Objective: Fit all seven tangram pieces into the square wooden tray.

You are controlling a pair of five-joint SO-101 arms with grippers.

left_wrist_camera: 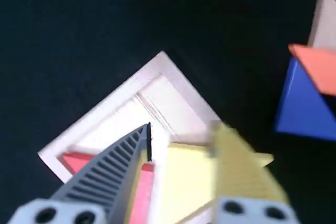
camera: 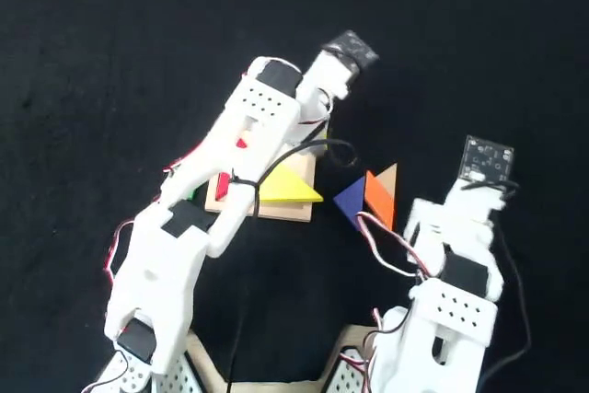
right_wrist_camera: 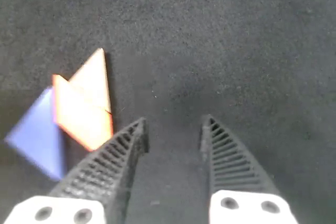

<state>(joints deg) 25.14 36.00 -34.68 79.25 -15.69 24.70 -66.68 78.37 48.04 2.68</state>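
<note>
Left gripper spread astride yellow triangle | we should square it, then seat it flat inside tray | right gripper spread too

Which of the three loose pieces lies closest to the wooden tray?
The blue triangle; the orange piece and tan piece lie beyond it, farther from the tray.

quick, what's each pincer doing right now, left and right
left pincer: at the yellow triangle over the tray; open; whether it is closing cannot be told
right pincer: open, holding nothing
</note>
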